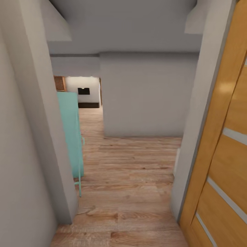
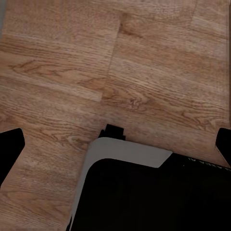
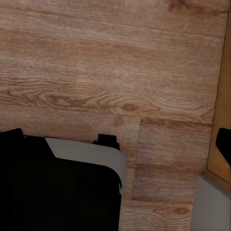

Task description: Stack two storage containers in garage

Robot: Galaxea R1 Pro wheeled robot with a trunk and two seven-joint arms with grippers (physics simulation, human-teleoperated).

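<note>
The two storage containers are out of view, and so are the garage and its floor. I stand in a narrow doorway facing a hallway. Far down a passage, a strip of red brick (image 1: pixel 59 83) and a black wall TV (image 1: pixel 83 91) mark the living room. My left gripper (image 2: pixel 115 147) hangs over light wood planks, its black fingertips (image 2: pixel 10 148) wide apart at the picture's edges, open with nothing between them. In the right wrist view my right gripper (image 3: pixel 115 142) is also open and empty, one fingertip (image 3: pixel 224 144) showing near a wooden door edge.
A grey wall (image 1: pixel 27 137) flanks me on the left, with a teal panel (image 1: pixel 70 133) just beyond it. A honey-brown wooden door (image 1: pixel 223 154) stands close on the right. Another grey wall (image 1: pixel 147 96) blocks straight ahead. The wood-plank hallway floor (image 1: pixel 130 178) continues left of it.
</note>
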